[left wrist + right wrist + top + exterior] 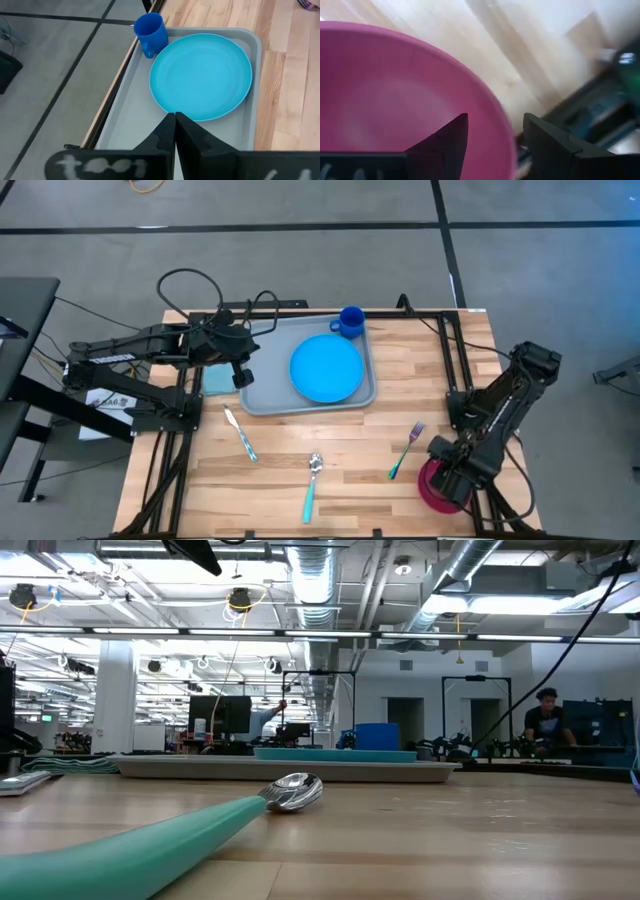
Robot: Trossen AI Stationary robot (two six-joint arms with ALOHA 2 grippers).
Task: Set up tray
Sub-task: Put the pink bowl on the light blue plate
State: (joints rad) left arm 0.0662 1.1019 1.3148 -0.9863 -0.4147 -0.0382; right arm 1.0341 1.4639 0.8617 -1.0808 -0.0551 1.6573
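The tray (262, 396) lay at the far middle of the table (350, 480), with its far rim close to the table's back edge. It held a blue plate (327, 368) and, in its far right corner, a blue cup (350, 321) that stood just beside the plate. A teal rectangle (214, 378) lay against the tray's left side, partly under the left arm.

The left gripper (243, 376) hung over the tray's left end. Its jaws were pressed together and held nothing.

The right gripper (447, 476) was at the near right corner of the table, over a pink bowl (436, 486). Its jaws stood apart, one finger inside the bowl and one outside the wall, but had not closed on it.

A knife (241, 434), a spoon (312, 486) and a fork (406, 448) lay on the wood near the tray, well apart from each other.

Probable faults:
- The bowl sat close to the table corner. A push from the open fingers could slide it off the edge.
- A thin, curved wall gripped at the rim could tilt or slip on lifting.
- A sideways push on the tray could shift it toward the back edge and upset the cup.
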